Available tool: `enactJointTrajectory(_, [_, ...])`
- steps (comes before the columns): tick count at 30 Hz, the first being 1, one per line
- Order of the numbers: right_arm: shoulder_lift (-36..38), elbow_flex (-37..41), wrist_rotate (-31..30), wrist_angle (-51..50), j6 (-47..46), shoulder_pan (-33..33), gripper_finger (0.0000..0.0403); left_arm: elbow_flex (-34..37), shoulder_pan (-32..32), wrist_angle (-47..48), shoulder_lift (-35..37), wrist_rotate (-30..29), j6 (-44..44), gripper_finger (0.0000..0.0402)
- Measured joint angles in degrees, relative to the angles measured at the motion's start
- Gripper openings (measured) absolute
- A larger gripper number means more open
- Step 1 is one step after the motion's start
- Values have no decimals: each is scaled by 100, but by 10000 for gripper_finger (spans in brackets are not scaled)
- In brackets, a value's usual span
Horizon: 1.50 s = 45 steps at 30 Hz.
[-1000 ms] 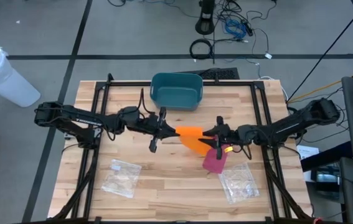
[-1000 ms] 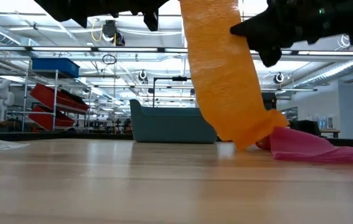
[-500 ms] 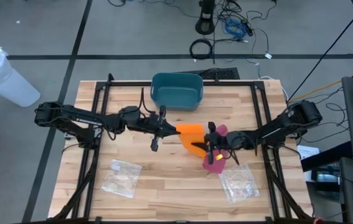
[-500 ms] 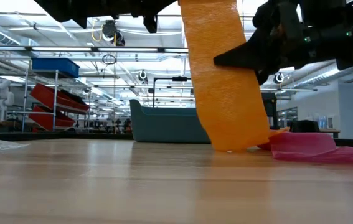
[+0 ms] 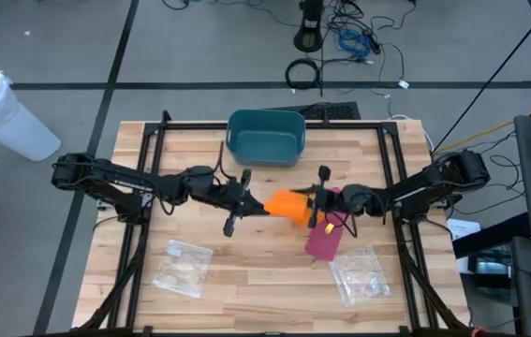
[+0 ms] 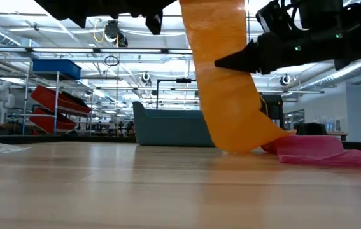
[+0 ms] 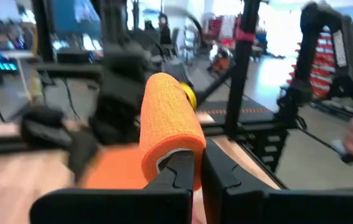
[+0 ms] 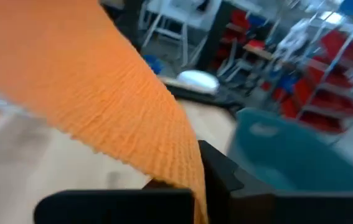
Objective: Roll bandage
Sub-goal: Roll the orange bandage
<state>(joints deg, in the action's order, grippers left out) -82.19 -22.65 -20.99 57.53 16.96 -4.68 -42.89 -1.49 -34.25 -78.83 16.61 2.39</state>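
Observation:
An orange bandage is partly rolled: its roll (image 7: 167, 124) sits at my left gripper (image 5: 261, 204) above the table's middle. Its loose strip (image 6: 228, 83) hangs down, with the lower end (image 6: 256, 137) on the wood. My left gripper is shut on the roll. My right gripper (image 5: 315, 204) comes from the right and is shut on the hanging strip, which covers the upper left of the right wrist view (image 8: 101, 106). A pink bandage (image 5: 325, 239) lies flat on the table under the right gripper. My left gripper (image 7: 198, 171) holds the roll by its near end (image 7: 175, 154), where one finger (image 7: 177, 174) seems to go into the hollow and the other (image 7: 221, 171) stays outside. The fingers lie level, along the roll's axis, and the roll is lifted clear of the table. My right gripper (image 6: 221, 62) meets the hanging strip about halfway up, level, from the table's right. The strip's edge (image 8: 188, 165) runs down beside one finger (image 8: 221, 174), and the cloth hides the other. The strip slants from the roll to its end on the table.
A teal bin (image 5: 265, 136) stands at the table's far middle. Two clear plastic bags lie near the front, one at the left (image 5: 183, 267) and one at the right (image 5: 359, 273). The black frame rails (image 5: 143, 187) run along both sides of the table.
My right gripper has swung toward the table's near left, then back toward the far side and up to the strip. My left gripper has shifted a little toward the near edge with the roll. The hanging strip has swayed, and its lower end has stayed on the table.

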Motion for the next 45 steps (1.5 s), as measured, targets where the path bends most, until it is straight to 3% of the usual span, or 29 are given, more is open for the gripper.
enactJointTrajectory(4, [505,-6,86,112,702,321,0,0,-172,479,-30,-18,22,5])
enactJointTrajectory(8, [983,-217,629,-116,1195,517,0,-4,-282,510,-226,-34,24,5])
enactJointTrajectory(16, [1342,-1202,811,-1740,1921,384,0,-7,-154,517,-680,-65,114,5])
enactJointTrajectory(20, [1364,-1526,792,-2341,2307,120,0,-7,-12,522,-708,-80,227,5])
enactJointTrajectory(32, [1366,-1567,741,-2826,3890,-739,0,-2,518,528,-708,-315,181,5])
enactJointTrajectory(39, [1366,-1567,456,-3131,4023,-957,0,-2,523,471,-708,-625,120,5])
enactJointTrajectory(45, [1217,-1567,66,-3407,4413,-972,44,-148,528,496,-710,-754,-29,5])
